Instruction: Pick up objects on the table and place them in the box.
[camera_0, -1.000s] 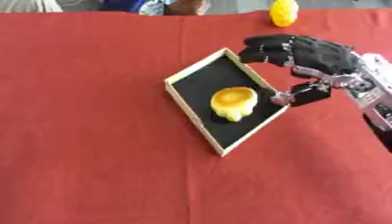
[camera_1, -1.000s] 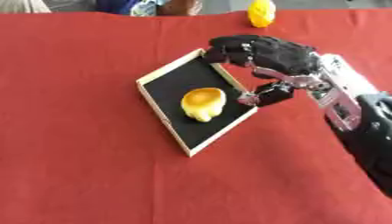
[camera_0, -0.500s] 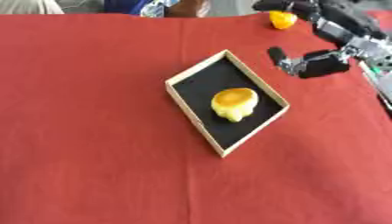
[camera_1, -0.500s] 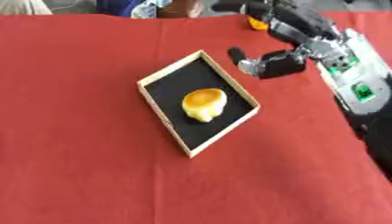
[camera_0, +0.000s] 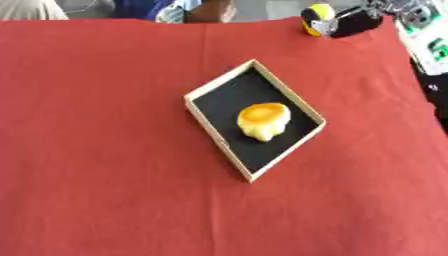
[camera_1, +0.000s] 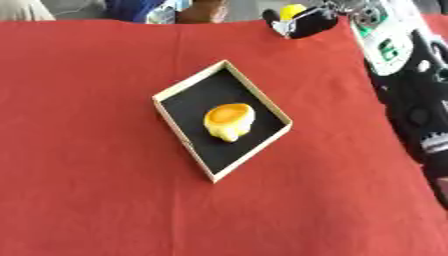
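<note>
Right hand at the far table edge, blurred, grip impossible to tell, above a half-hidden yellow object, box holding a yellow-orange piece, red cloth

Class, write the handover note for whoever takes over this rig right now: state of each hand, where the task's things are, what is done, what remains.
Right robot hand: at the table's far edge, above the small yellow round object; grip cannot be judged.
Left robot hand: not in view.
Done: one yellow-orange rounded object lies inside the shallow wooden-rimmed box with black lining, mid-table on the red cloth.
Left: get the far yellow object into the box.
</note>
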